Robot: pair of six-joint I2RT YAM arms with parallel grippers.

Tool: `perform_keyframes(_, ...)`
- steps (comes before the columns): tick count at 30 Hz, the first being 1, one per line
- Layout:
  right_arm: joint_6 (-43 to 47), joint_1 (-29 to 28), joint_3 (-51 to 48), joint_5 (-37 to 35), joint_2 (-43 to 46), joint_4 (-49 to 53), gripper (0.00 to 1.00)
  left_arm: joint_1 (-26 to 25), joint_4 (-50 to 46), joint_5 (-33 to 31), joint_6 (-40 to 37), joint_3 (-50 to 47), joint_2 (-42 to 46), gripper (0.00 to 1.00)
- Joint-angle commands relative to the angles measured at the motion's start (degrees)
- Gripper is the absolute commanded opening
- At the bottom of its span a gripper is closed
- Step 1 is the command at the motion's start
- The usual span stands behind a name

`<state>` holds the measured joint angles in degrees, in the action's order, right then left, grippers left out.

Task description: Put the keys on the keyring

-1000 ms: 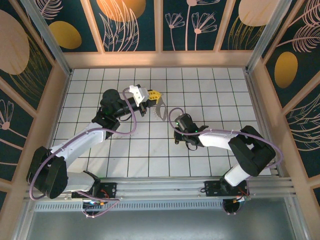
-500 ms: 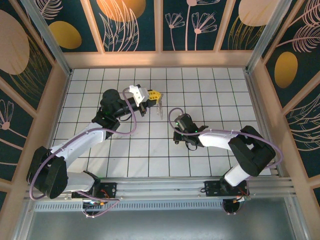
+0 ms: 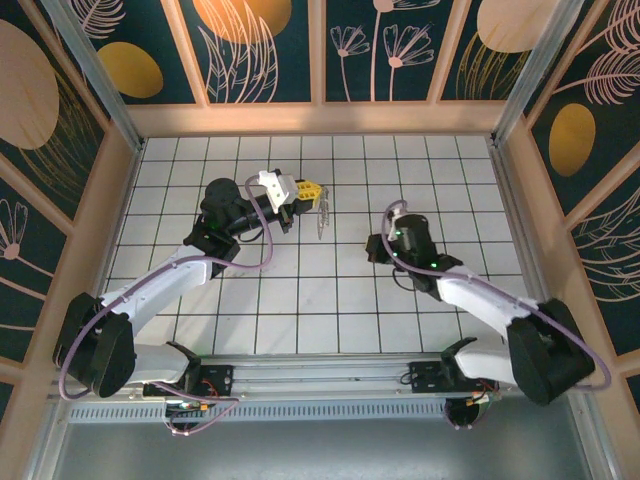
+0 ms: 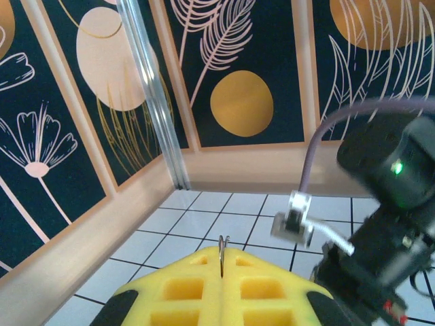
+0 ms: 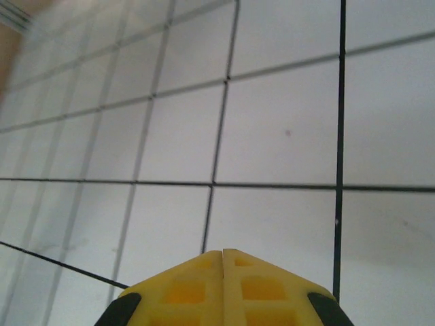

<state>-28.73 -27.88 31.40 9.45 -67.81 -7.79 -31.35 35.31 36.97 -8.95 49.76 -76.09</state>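
The left gripper [image 4: 222,252] has its fingers pinching the thin silvery metal keyring [image 3: 320,215] above the white tiled tabletop [image 3: 300,300]. The right gripper [image 5: 223,252] has its fingers pressed together, holding nothing. Threading looks not yet begun; next it likely needs to fetch a key.

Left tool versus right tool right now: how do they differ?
The left tool is shut on the keyring, whose thin wire pokes up between its pads; the right tool is shut with nothing visible between its pads. The left tool faces the right arm and the wall; the right tool faces floor tiles. Both have yellow pads, pressed together.
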Motion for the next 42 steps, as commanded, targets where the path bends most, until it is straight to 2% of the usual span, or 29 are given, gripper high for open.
perform_keyframes(1,2.0,3.7,-1.9,11.5,6.1,-6.8,0.00,-0.2,1.2,0.9,0.4,-0.2,0.5,0.00)
perform_keyframes(6,2.6,8.8,-1.8,22.3,12.7,-12.4,0.00,-0.2,1.2,1.5,0.9,0.2,0.1,0.00)
perform_keyframes(13,3.1,11.9,-0.2,31.5,16.5,-20.3,0.00,-0.3,0.7,3.0,1.9,1.5,-1.0,0.00)
perform_keyframes(27,0.4,11.5,0.8,33.6,16.3,-33.6,0.00,-1.7,-0.2,6.0,2.5,4.6,-4.4,0.00)
perform_keyframes(42,3.8,5.9,3.1,32.6,12.0,-37.0,0.00,-4.2,-4.2,5.4,0.0,8.7,-7.2,0.00)
